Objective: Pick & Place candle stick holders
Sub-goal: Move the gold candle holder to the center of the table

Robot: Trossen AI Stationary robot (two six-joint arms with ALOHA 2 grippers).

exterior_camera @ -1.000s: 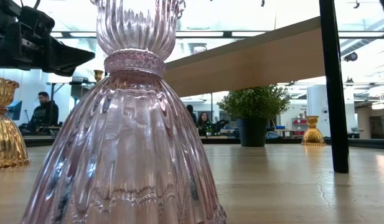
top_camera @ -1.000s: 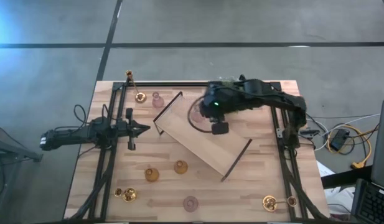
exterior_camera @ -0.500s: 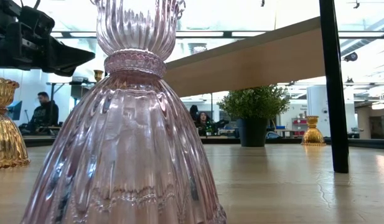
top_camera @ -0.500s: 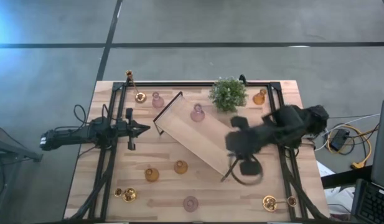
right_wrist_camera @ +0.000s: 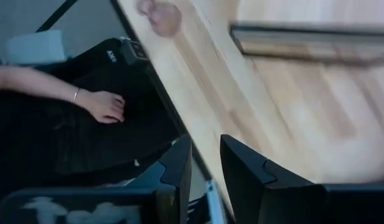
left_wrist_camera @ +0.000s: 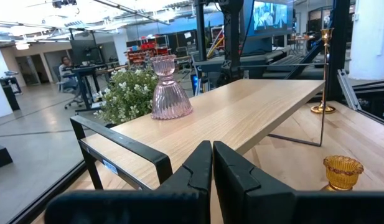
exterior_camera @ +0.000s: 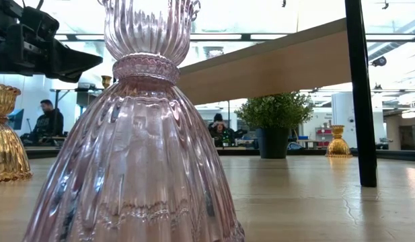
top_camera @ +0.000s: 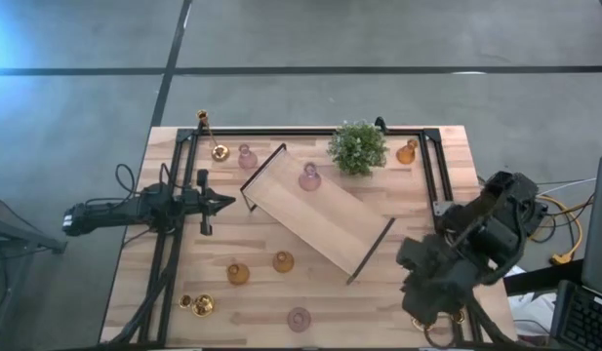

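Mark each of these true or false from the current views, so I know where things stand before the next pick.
1. A pink glass holder stands on the wooden tray. True.
2. The potted plant sits on the tray. False: it stands on the table beside the tray, near the far edge.
3. The right gripper is over the table's near right corner. True.
4. The left gripper holds a gold holder. False: its fingers are shut on nothing, left of the tray.
5. An amber holder stands just right of the plant. True.
6. The tray holds three holders. False: only the pink one is on it.
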